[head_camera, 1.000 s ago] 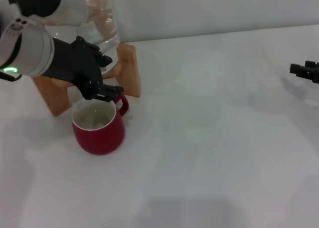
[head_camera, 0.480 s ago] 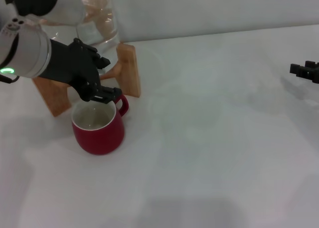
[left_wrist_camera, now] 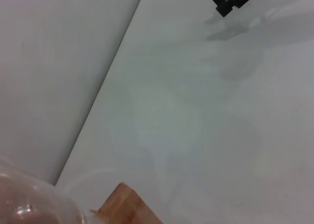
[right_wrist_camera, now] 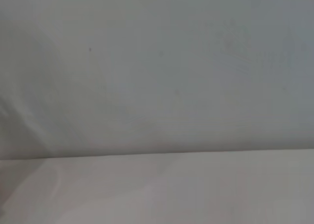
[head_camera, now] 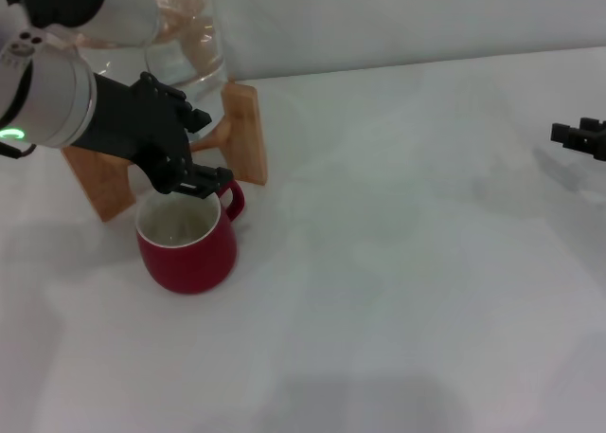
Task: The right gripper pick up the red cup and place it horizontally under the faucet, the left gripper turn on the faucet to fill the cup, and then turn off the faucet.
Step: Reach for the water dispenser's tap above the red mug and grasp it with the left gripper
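Red cup [head_camera: 187,240] sits upright on the white table [head_camera: 398,291], nearest the camera, white inside, and I can't really tell if any water is in it. Right over its back rim hangs the left gripper [head_camera: 201,181], and its fingers are spread, not pinched. It hides the faucet, so the lever isn't visible. My guess is the lever step: nudge gently so the wooden stand [head_camera: 241,130] doesn't shift. Glass jar [head_camera: 189,35] behind looks clear. Right gripper [head_camera: 579,135] is parked well off to the far side.
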